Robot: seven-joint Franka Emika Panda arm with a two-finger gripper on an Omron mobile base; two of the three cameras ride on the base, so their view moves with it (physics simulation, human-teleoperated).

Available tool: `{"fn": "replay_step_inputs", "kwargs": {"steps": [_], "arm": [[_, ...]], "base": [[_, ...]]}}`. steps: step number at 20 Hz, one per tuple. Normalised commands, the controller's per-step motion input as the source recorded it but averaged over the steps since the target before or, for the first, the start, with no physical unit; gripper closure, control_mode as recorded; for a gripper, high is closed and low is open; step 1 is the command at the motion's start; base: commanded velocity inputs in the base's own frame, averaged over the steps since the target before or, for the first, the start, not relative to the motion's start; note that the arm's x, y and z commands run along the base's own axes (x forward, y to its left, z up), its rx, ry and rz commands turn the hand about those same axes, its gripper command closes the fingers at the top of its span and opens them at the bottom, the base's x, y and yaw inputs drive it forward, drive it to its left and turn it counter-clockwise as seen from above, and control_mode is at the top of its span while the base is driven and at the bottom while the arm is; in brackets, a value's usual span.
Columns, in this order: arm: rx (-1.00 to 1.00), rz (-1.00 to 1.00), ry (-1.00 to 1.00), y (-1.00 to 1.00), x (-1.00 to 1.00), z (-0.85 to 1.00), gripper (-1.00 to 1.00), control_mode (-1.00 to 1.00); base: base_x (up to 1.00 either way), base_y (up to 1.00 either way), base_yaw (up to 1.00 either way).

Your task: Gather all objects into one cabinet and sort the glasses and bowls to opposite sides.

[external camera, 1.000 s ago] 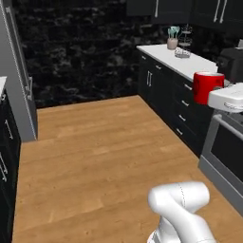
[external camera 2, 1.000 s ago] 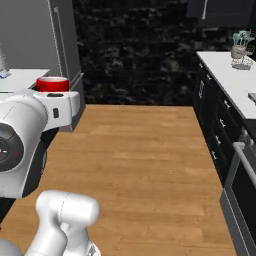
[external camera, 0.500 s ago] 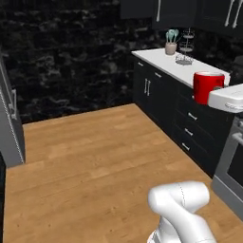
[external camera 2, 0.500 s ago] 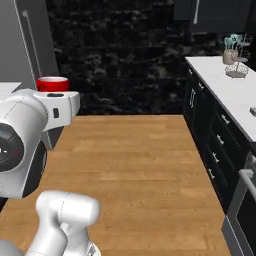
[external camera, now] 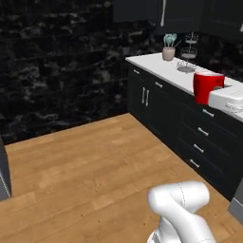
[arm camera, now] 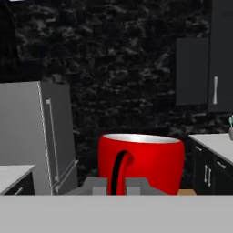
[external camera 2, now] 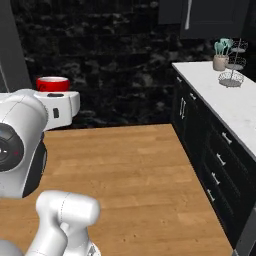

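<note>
One red cup [external camera: 207, 86] is in play at this moment, carried high off the floor by the hand [arm camera: 116, 185], whose fingers are pinched together on the cup's handle, the dark gap inside it showing against the red wall in the hand view. From the right base view the same cup pokes up just behind the white wrist, and from the left base view it hangs in front of the white tabletop [external camera: 161, 64] at the right, though whether it is over that surface or short of it cannot be told. On that tabletop, well apart from the cup, stand a beige utensil crock [external camera: 168, 53] and a wire basket stand [external camera: 189, 57], neither of which belongs to the job. Above them hang black wall cabinets [external camera: 182, 14] with a silver bar handle [external camera: 163, 13]; one cabinet's doors stand open. My reading is that the step in hand is the transport of the cup toward the cabinet that will collect everything. The next move would call for bringing the base close to that cabinet, getting its door open if it is shut, and then setting the cup upright on the shelf at the side kept for glasses, away from where the bowl will go.
</note>
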Motion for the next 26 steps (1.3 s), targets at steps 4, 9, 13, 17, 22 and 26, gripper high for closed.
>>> {"fn": "replay_step_inputs", "kwargs": {"steps": [4,9,13,17,22,26], "arm": [[0.00,0.00,0.00,0.00,0.00,0.00,1.00,1.00],[0.00,0.00,0.00,0.00,0.00,0.00,1.00,1.00],[0.00,0.00,0.00,0.00,0.00,0.00,1.00,1.00],[0.00,0.00,0.00,0.00,0.00,0.00,1.00,1.00],[0.00,0.00,0.00,0.00,0.00,0.00,1.00,1.00],[0.00,0.00,0.00,0.00,0.00,0.00,1.00,1.00]], "base": [[1.00,0.25,-0.22],[1.00,0.21,-0.19],[1.00,0.18,-0.17],[1.00,0.32,-0.18],[1.00,0.27,-0.24],[1.00,0.31,-0.25]]}}
